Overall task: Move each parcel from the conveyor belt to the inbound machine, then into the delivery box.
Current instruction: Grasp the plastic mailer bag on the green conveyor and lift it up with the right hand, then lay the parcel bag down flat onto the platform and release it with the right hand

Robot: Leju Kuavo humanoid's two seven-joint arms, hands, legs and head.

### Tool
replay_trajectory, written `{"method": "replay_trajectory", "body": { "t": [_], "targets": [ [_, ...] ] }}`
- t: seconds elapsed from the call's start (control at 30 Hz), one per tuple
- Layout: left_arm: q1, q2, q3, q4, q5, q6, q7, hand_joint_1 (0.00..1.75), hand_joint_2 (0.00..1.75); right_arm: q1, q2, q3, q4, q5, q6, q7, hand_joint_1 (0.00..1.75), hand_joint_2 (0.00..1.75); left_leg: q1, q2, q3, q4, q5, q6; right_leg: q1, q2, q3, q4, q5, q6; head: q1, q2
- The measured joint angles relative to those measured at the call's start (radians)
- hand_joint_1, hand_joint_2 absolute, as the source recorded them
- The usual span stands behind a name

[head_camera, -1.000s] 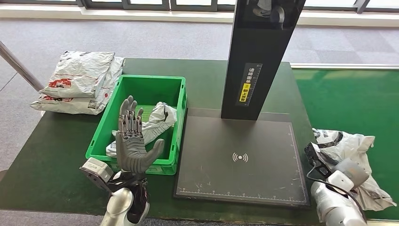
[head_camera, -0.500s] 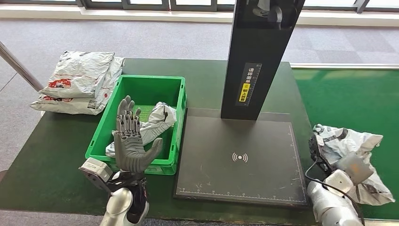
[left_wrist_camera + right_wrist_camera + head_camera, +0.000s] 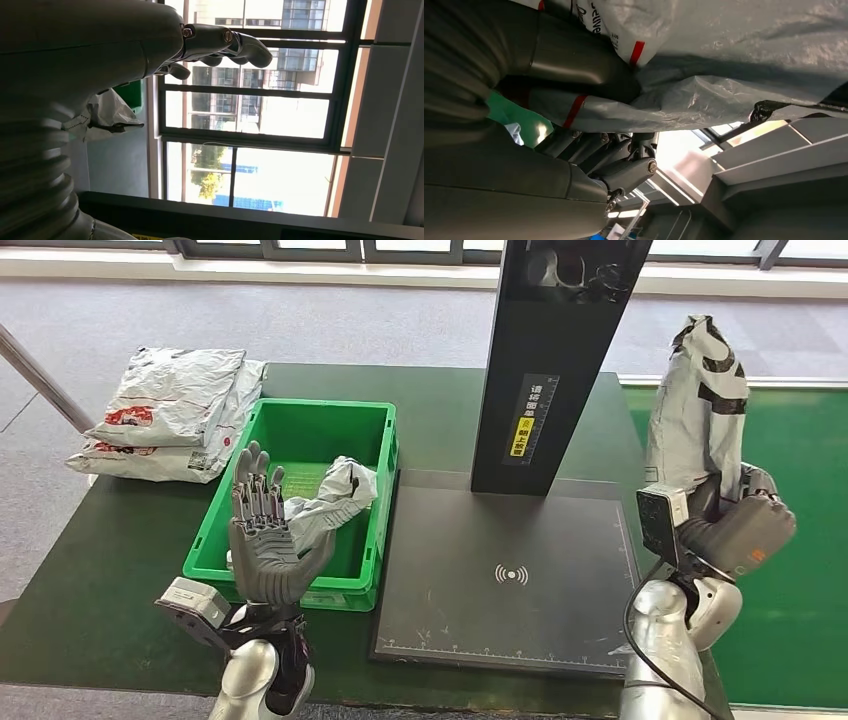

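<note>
On the tabletop's [image 3: 110,570] left lie stacked parcels [image 3: 170,412]. Next, the left robot hand [image 3: 265,545] stands open and empty before the green box [image 3: 370,502] holding a parcel [image 3: 335,495]. Past the scanner [image 3: 510,575], the right robot hand [image 3: 740,525] grips an upright grey parcel [image 3: 697,410].

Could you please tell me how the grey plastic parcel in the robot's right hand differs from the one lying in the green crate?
The grey plastic parcel with black markings, gripped by the right hand, stands upright in the air beside the conveyor; the crumpled grey plastic parcel lies flat inside the green plastic crate, touched by nothing. The held one looks fuller and taller; the crate one is flattened and wrinkled. Both are soft grey mailer bags.
</note>
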Motion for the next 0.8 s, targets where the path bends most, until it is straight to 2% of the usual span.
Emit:
{"method": "replay_trajectory", "body": {
  "t": [0.1,0.2,0.27,0.4,0.5,0.57,0.7,0.8],
  "targets": [
    [0.000,0.000,0.000,-0.002,0.000,-0.002,0.000,0.00,1.75,0.002,0.019,-0.008,-0.014,-0.056,0.035,-0.023,1.75,1.75,-0.001,0.001,0.000,0.000,0.000,0.000,-0.001,0.001,0.000,0.000,0.000,0.000,0.000,0.000],
    [0.000,0.000,0.000,-0.002,0.000,-0.012,0.000,0.00,1.75,0.010,0.021,-0.004,-0.016,-0.246,0.194,-0.071,1.75,1.75,-0.001,0.000,0.000,0.000,0.000,0.000,-0.001,0.001,0.000,0.000,0.000,0.001,0.000,0.000],
    [0.000,0.001,0.001,-0.002,0.000,-0.020,0.000,0.00,1.75,0.020,0.019,0.007,-0.016,-0.326,0.304,-0.094,1.75,1.75,-0.001,0.000,0.000,0.000,0.000,0.000,-0.001,0.001,0.000,0.000,0.000,0.001,0.000,0.000],
    [0.000,0.001,0.004,-0.002,0.000,-0.028,0.000,0.00,1.75,0.034,0.016,0.027,-0.017,-0.377,0.403,-0.115,1.75,1.75,-0.001,0.000,0.000,0.000,0.000,0.000,-0.001,0.001,0.000,0.000,0.000,0.000,0.000,0.000],
    [0.001,0.001,0.012,0.001,0.002,-0.050,0.000,0.00,1.75,0.056,0.004,0.071,-0.025,-0.423,0.576,-0.138,1.75,1.75,-0.001,0.000,0.000,0.000,0.000,0.000,-0.001,0.001,-0.001,0.000,0.000,0.000,0.000,0.000],
    [0.001,0.001,0.020,0.005,0.003,-0.070,0.000,0.00,1.75,0.071,-0.008,0.119,-0.031,-0.420,0.652,-0.144,1.75,1.75,-0.001,0.001,0.000,0.000,0.000,0.000,-0.001,0.002,-0.001,0.000,0.000,0.000,0.000,0.000],
    [0.003,0.000,0.036,0.013,0.003,-0.101,0.000,0.00,1.75,0.091,-0.038,0.225,-0.036,-0.378,0.675,-0.146,1.75,1.75,-0.001,0.002,0.000,0.000,0.000,0.000,-0.001,0.003,-0.001,0.000,0.000,0.000,0.000,0.000],
    [0.004,-0.001,0.047,0.017,0.002,-0.106,0.000,0.00,1.75,0.099,-0.052,0.270,-0.036,-0.370,0.676,-0.146,1.75,1.75,-0.001,0.002,0.000,0.000,0.000,0.000,-0.001,0.003,-0.001,0.000,0.000,0.000,0.000,0.000]
  ]
}}
